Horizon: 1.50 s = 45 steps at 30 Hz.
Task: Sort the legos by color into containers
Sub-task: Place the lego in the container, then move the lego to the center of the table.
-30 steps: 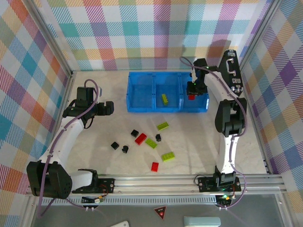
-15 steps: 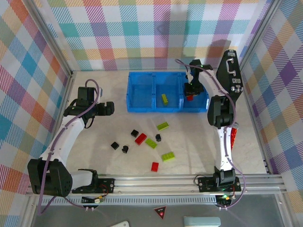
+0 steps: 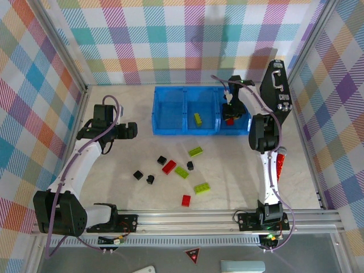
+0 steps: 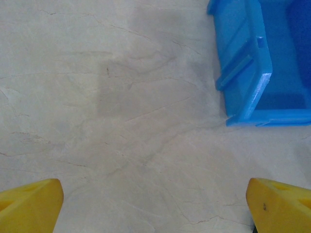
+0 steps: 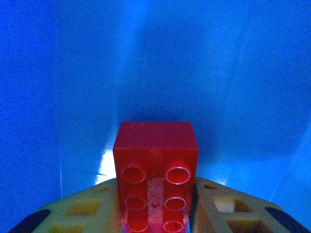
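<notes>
Red lego (image 5: 155, 162): lower end off-frame

White-and-black left arm (image 3: 77, 165): slanted from the near-left base toward the far side, bent sharply at the wrist, with the black two-finger left gripper (image 3: 129, 131) turned inward toward the middle. In the left wrist view, yellow fingertips (image 4: 34, 206) spread wide apart at the two lower corners.

White-and-black right arm (image 3: 272, 170): rising from the near-right base, folded at the elbow, forearm stretched toward the far side, black two-finger right gripper (image 3: 230, 115) tipped downward. In the right wrist view, pale cut-out pads (image 5: 77, 211) clamped on either side of a small red studded plastic brick (image 5: 155, 160).
</notes>
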Motion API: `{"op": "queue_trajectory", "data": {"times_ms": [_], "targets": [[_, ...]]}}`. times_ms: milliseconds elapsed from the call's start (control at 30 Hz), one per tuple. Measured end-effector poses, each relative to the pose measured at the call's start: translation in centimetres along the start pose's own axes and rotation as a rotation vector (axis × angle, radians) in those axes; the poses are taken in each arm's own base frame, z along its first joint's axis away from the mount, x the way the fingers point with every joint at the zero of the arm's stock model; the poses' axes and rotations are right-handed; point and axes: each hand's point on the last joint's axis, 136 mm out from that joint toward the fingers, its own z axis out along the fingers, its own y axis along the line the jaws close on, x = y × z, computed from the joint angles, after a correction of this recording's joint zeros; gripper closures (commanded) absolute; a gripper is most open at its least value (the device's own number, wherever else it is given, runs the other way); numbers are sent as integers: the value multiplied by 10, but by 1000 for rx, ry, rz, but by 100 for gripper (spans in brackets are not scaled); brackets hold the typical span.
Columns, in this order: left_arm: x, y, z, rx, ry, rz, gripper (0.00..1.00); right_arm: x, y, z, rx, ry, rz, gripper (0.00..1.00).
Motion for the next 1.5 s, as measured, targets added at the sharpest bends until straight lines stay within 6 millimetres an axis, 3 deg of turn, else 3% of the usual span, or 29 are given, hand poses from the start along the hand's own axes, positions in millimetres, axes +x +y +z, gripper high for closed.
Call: {"op": "queue_trajectory", "data": {"times_ms": [133,467,800,1067,1500], "targets": [[0,0,0,0,0,0,4,1,0,0,0,6,3,49],[0,0,0,0,0,0,4,2,1,-9,-1,-2,24,46],[2,-1,3,8,11,-1,4,13,12,-83,-13,-135,73,44],[6,-2,11,9,38,-1,5,43,24,-100,-23,-158,95,45],[12,-11,12,31,59,-9,7,108,45,-137,-60,-264,142,46]]}}
